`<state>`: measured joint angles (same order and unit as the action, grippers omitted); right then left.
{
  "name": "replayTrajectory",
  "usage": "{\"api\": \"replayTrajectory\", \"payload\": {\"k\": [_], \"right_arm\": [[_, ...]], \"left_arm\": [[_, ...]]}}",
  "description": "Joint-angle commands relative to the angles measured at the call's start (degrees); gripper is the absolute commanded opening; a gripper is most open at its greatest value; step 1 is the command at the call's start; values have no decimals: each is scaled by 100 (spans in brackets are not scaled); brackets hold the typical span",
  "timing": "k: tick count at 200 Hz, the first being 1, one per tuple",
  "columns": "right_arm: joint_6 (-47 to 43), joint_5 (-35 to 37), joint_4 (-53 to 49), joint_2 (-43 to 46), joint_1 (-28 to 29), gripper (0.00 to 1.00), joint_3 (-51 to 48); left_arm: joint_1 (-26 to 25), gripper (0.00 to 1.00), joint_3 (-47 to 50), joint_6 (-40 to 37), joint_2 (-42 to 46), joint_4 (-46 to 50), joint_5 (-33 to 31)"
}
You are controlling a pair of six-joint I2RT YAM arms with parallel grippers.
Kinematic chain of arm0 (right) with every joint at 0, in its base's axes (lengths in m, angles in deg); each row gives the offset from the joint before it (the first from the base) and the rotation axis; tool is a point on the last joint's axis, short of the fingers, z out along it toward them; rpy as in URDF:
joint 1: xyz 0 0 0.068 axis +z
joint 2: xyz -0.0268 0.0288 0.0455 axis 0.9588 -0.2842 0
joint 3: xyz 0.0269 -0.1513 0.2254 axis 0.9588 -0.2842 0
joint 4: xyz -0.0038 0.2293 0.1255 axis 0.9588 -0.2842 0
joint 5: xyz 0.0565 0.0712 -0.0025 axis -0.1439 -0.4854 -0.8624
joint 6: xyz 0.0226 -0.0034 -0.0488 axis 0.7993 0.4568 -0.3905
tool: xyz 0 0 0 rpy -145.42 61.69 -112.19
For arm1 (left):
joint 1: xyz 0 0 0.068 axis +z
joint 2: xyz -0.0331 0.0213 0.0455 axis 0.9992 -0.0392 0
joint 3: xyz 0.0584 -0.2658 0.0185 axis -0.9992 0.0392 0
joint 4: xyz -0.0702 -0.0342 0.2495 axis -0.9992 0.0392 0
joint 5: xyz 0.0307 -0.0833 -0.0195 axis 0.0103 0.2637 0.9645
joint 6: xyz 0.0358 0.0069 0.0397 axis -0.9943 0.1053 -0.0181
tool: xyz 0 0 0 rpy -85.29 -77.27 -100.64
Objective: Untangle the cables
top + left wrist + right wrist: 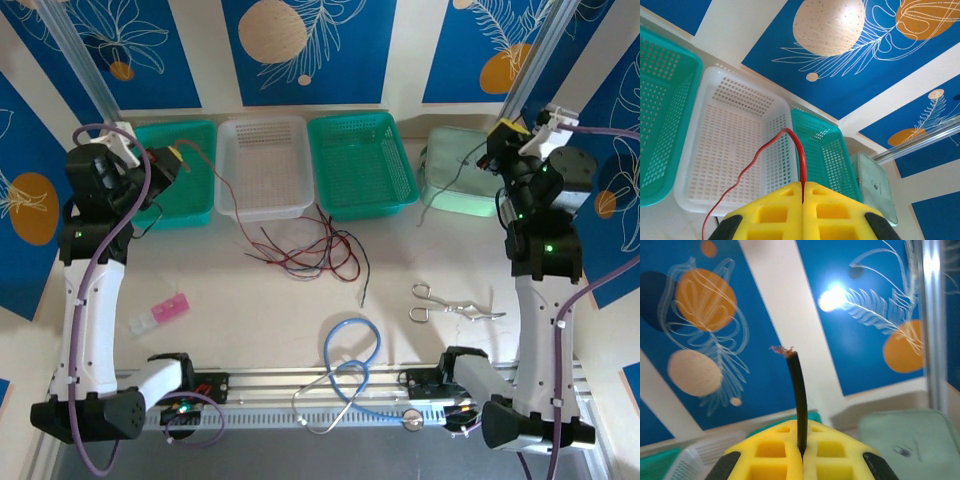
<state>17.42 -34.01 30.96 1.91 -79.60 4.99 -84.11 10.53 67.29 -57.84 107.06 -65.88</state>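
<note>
**Op:** Top view first. Where do the claws stand?

**Obs:** Your left claw [180, 157] is raised over the left teal basket [195, 198]. It is closed on a red cable [214, 180] that runs down to the heap. Your right claw [500, 140] is raised at the far right, beside the pale green tray [455, 195]. Its grip is too small to read from here.

**Op:** And the cables?

**Obs:** The cables [310, 255], red and black, lie in a loose tangle on the table [250, 310]. They sit just in front of the white basket [262, 165] and the middle teal basket [362, 165]. Nearer you lie a light-blue tube loop [350, 345] and metal forceps [450, 305], both apart from the tangle.

**Op:** Left wrist view?

**Obs:** The yellow fingers [775, 215] are pressed together with no gap. The red cable is pinched in the seam between them. It rises from the tips, arches over, and drops away to the lower left in front of the white basket.

**Op:** Right wrist view?

**Obs:** Same posture: the fingers are shut tight on a black cable [799, 390]. It stands nearly upright out of the seam and leans slightly left. Its top end [783, 350] is frayed and shows coppery strands. The pale green tray is at lower right, behind the claw.
</note>
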Motion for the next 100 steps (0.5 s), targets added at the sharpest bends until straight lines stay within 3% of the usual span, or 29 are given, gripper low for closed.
{"api": "replayTrajectory", "payload": {"k": [1, 44, 100], "right_arm": [[115, -224, 416, -277, 327, 0, 437], [-505, 95, 863, -1286, 1255, 0, 1448], [-446, 147, 1369, -2587, 1583, 0, 2819]], "left_arm": [[62, 0, 66, 187, 96, -267, 221], [56, 0, 195, 252, 162, -290, 288], [58, 0, 246, 239, 201, -230, 350]]}}
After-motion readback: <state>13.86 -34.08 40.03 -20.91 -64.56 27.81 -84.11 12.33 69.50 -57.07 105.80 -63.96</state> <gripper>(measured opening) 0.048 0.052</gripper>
